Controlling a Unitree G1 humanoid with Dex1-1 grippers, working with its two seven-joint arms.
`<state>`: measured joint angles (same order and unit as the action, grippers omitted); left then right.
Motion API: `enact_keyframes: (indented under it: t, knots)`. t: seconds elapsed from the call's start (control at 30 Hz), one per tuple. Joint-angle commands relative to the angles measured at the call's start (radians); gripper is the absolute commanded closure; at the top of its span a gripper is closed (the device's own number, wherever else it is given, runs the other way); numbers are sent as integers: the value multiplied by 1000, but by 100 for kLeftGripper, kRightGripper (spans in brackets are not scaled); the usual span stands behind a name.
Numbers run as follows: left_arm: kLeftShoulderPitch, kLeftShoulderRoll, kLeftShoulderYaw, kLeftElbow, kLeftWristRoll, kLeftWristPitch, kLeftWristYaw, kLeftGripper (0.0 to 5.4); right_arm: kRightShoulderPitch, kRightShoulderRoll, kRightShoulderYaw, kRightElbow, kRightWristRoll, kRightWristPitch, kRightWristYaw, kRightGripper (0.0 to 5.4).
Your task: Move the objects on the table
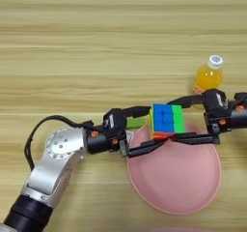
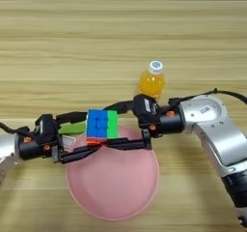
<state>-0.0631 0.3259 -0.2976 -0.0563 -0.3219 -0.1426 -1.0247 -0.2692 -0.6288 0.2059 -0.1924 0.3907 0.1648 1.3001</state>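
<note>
A light wooden table (image 1: 96, 42) with horizontal plank grain fills the view; a large round pink plate (image 2: 113, 187) lies toward its near edge, about midway across. A multicoloured puzzle cube (image 2: 102, 124), showing a blue face and a green face with an orange and red underside, is held above the plate's far rim, and both arms meet around it; it is lifted clear of the rim. The left gripper (image 1: 150, 129) reaches in from the left side of the table, one black finger at the cube's far left side and the other running under its near edge, so its fingers stand spread about as wide as the cube with the cube between them. The right gripper (image 2: 113, 125) reaches in from the right side, its upper finger arching to the cube's top right and its lower finger lying along the cube's near edge over the plate, spread just as wide around the same cube. A small orange-drink bottle (image 2: 152, 81) with a white cap stands upright farther back, just beyond the right gripper's wrist and apart from the plate; a small flat green block (image 2: 72, 127) lies just left of the cube, beside the plate's far left rim, partly hidden by the left gripper's finger.
</note>
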Motion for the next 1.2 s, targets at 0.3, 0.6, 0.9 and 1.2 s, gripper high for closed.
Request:
enact_keyframes:
  t: [0.3,0.6,0.9,1.2]
  knots:
    - [-31,-8,0,33,47,-26,29,197,-28,-10,-3,0,6,1,10,209]
    - [-30,-12,6,40,50,-36,39,214,-33,-4,-6,3,10,9,-3,88]
    - [-30,-14,11,54,53,-47,55,214,-31,-3,-12,0,18,9,-7,0]
    - [-21,-16,38,72,54,-66,85,214,-40,19,-57,-8,59,10,-47,0]
